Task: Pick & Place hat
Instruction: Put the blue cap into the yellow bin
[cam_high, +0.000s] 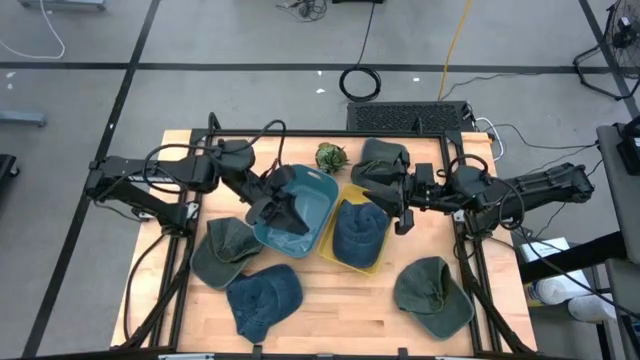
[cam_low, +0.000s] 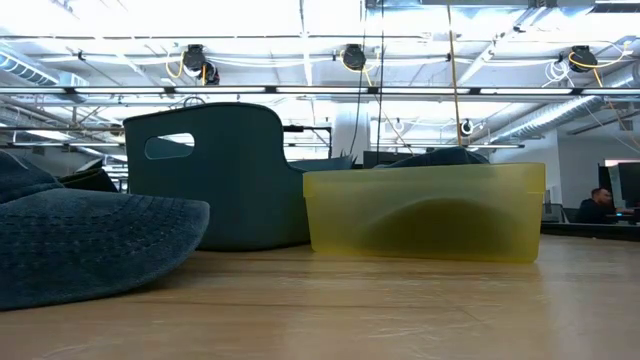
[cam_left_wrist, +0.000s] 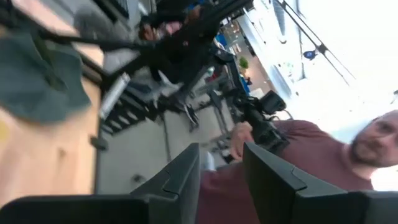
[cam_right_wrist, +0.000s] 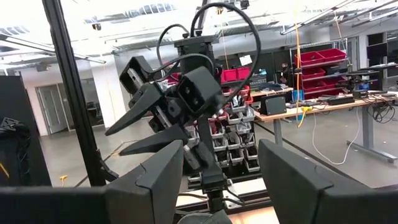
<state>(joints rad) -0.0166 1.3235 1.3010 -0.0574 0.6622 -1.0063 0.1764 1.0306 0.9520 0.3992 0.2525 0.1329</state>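
Several caps lie on the wooden table. A blue cap (cam_high: 358, 232) sits inside the yellow bin (cam_high: 372, 266), next to the teal bin (cam_high: 318, 190). A second blue cap (cam_high: 265, 300) lies near the front edge and fills the left of the low view (cam_low: 80, 250). Green caps rest at the left (cam_high: 225, 250), front right (cam_high: 432, 295) and far middle (cam_high: 380, 160). My left gripper (cam_high: 288, 213) hovers open over the teal bin, pointing level toward the right (cam_left_wrist: 221, 155). My right gripper (cam_high: 400, 208) hangs open beside the yellow bin's far right corner, facing the left arm (cam_right_wrist: 221, 152).
A small mottled green object (cam_high: 331, 155) lies at the far edge behind the teal bin. In the low view the teal bin (cam_low: 215, 175) and yellow bin (cam_low: 425, 210) stand side by side. Bare wood shows along the front middle (cam_high: 345, 310). A person (cam_left_wrist: 348, 155) stands beyond the table's front edge.
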